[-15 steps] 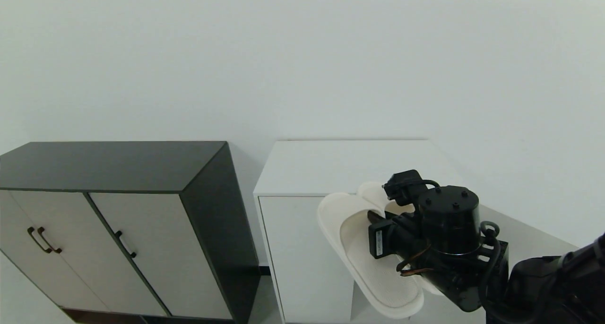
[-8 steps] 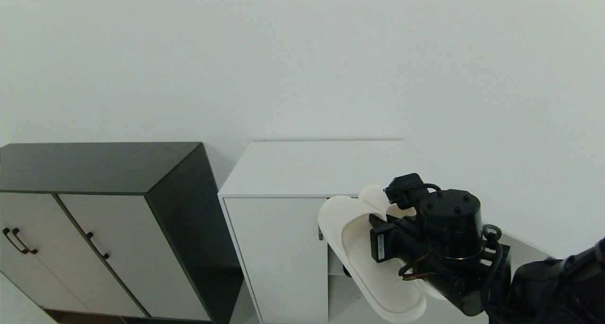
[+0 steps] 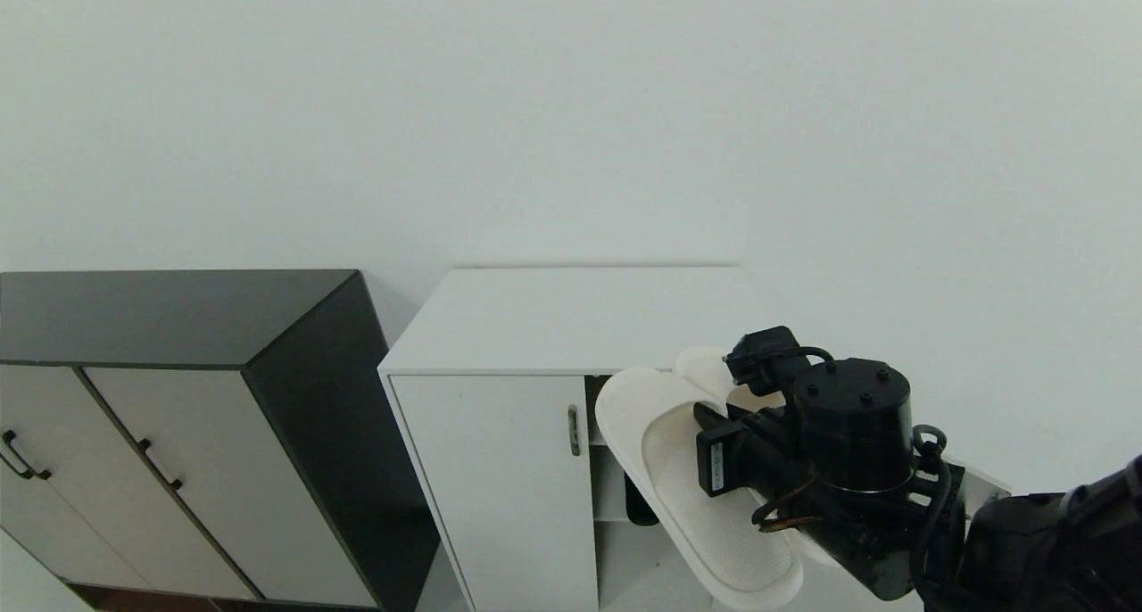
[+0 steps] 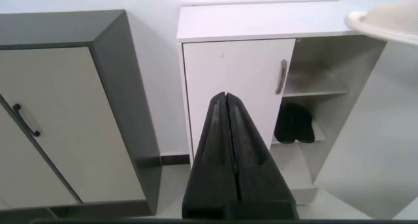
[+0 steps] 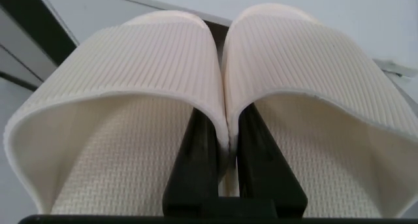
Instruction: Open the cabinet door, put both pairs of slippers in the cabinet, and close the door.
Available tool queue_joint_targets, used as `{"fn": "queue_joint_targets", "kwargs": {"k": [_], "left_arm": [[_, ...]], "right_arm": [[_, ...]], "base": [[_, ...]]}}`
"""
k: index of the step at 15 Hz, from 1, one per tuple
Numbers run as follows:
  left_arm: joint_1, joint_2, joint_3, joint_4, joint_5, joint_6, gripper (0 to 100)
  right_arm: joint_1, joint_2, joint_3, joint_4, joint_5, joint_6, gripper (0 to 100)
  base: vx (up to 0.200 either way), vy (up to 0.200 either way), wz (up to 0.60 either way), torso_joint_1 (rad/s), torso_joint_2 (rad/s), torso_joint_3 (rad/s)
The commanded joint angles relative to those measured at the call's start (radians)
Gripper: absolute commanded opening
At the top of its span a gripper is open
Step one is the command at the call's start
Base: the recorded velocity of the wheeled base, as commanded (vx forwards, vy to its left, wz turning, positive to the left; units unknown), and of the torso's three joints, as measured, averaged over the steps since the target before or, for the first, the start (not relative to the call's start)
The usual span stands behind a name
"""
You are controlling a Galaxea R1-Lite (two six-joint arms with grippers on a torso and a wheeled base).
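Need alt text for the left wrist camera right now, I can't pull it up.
The left gripper, shut and empty, points at the white cabinet, whose open side shows a shelf and a dark pair of slippers below it. The edge of a cream slipper shows before the cabinet. A black-framed cabinet stands beside it.

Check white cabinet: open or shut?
Open on one side: the white cabinet shows a shelf and a dark pair inside; its handled door is shut.

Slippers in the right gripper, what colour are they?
The slippers are cream, with ribbed straps; best seen in the right wrist view.
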Motion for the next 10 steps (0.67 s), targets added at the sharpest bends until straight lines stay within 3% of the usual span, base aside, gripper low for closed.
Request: {"fn": "queue_joint_targets", "kwargs": {"k": [1,10], "left_arm": [[0.0,0.001,0.0,0.0,0.0,0.0,0],[0.0,0.001,0.0,0.0,0.0,0.0,0]], "right_arm": [[0.003,0.003,0.004,0.001,0.0,0.001,0],[0.029,-0.017,0.046,-0.01,0.003,0.002,0]], "base": [[0.0,0.0,0.0,0.0,0.0,0.0],[0.0,0.0,0.0,0.0,0.0,0.0]]}}
